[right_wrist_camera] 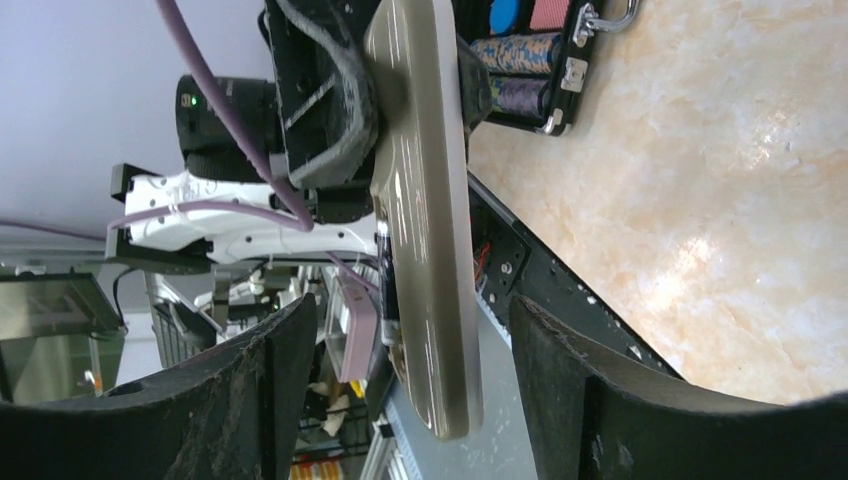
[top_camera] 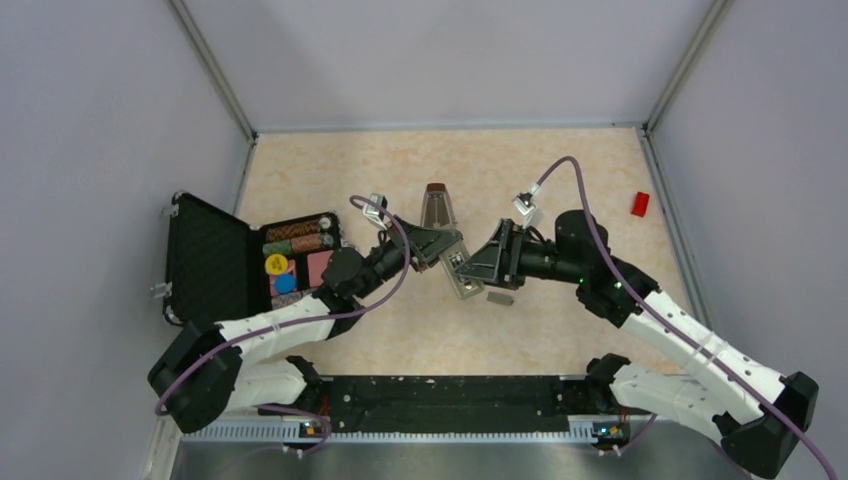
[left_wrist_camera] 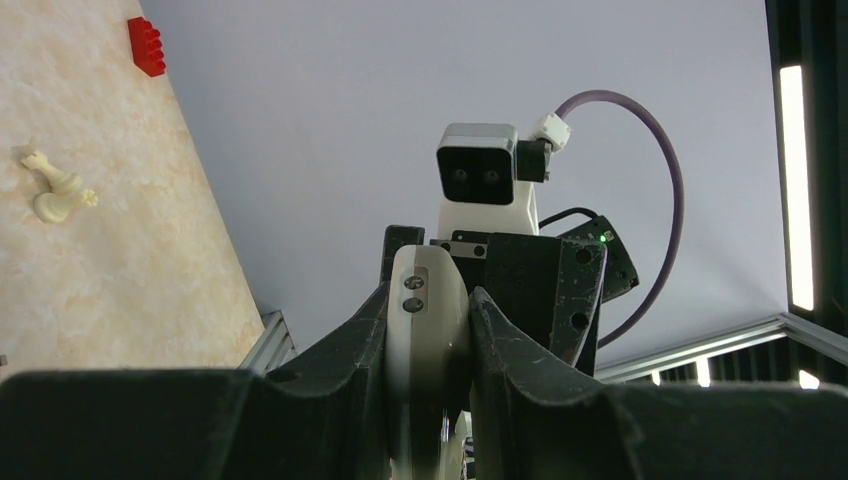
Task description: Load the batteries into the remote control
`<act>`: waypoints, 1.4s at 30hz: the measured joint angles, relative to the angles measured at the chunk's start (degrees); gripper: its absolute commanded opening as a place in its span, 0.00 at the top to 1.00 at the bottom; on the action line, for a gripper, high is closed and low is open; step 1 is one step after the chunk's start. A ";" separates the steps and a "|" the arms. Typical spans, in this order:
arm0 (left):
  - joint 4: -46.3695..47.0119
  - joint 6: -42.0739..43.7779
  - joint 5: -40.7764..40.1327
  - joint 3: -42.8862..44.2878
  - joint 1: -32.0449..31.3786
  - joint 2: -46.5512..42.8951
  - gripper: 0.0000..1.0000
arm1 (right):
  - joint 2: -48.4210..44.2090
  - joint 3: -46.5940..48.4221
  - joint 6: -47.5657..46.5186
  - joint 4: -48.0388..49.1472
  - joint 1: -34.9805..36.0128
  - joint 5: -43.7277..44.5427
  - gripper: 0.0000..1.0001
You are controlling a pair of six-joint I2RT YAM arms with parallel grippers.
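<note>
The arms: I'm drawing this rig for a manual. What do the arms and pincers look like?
The left arm and right arm have white shells over black joints. A purple cable loops along each to a silver-and-white camera at the wrist. The left pincer and right pincer are black. A green light glows on the right arm.

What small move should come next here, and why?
Probably close the right gripper on the remote control: its open jaws straddle it empty, the left gripper clamps it, and the grey cover already lies on the table. A battery shows in the open compartment.
</note>
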 measured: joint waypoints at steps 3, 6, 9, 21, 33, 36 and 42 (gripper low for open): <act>-0.02 -0.94 -0.02 0.00 0.00 0.00 1.00 | -1.68 -1.05 -0.83 0.24 0.00 -0.70 0.38; -0.02 -1.20 -0.04 0.00 0.00 0.00 1.00 | -2.75 -1.07 -1.73 0.57 0.00 -1.31 0.45; 0.28 -1.81 0.00 0.00 0.00 0.00 1.00 | -3.21 -1.07 -2.34 0.52 0.00 -1.44 0.56; 0.87 -2.67 0.33 0.00 0.00 0.02 1.00 | -3.13 -1.38 -2.73 -0.22 -0.02 -1.05 0.66; 0.81 -2.45 1.29 0.00 0.37 0.33 1.00 | -2.19 -1.38 -2.69 -0.76 -0.02 -0.70 0.68; 0.63 -2.40 1.29 0.00 0.50 0.42 1.00 | -1.70 -1.33 -2.51 -0.79 -0.04 -0.68 0.59; -0.09 -2.47 1.36 0.00 0.07 0.59 1.00 | -0.63 -1.27 -2.82 -1.11 -0.02 0.63 0.43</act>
